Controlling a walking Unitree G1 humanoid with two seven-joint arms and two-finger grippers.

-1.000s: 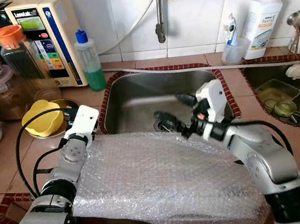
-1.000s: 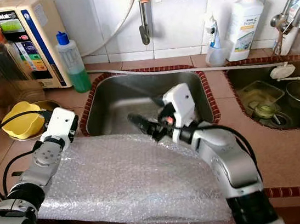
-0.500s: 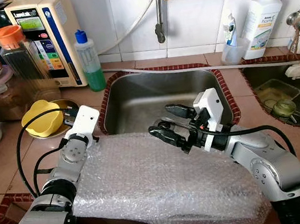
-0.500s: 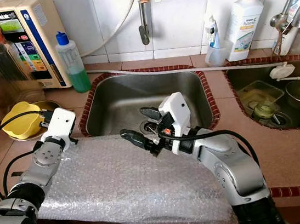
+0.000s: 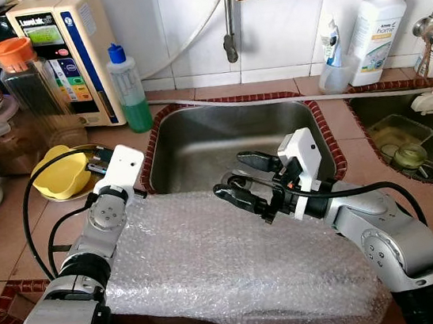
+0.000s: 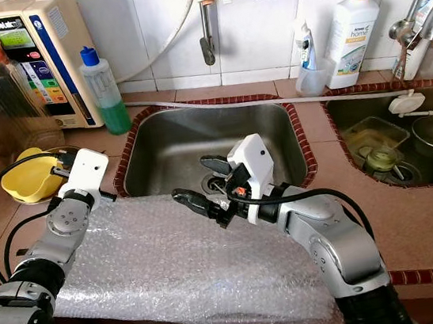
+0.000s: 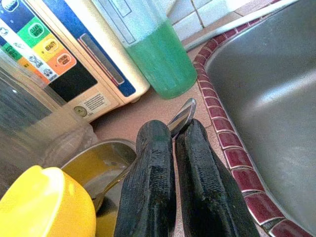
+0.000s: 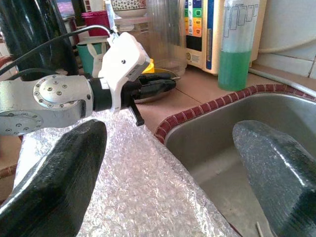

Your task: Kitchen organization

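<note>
Right wrist view: right gripper (image 5: 245, 177) jaws wide, empty, over sink (image 5: 189, 137) edge; left gripper (image 7: 170, 185) jaws closed

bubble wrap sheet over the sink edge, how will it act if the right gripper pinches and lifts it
The bubble wrap sheet already sags over the counter front, so it likely lifts floppy and very light. Its glossy film may slip between the open right gripper fingers, and dragging it probably bunches it.
</note>
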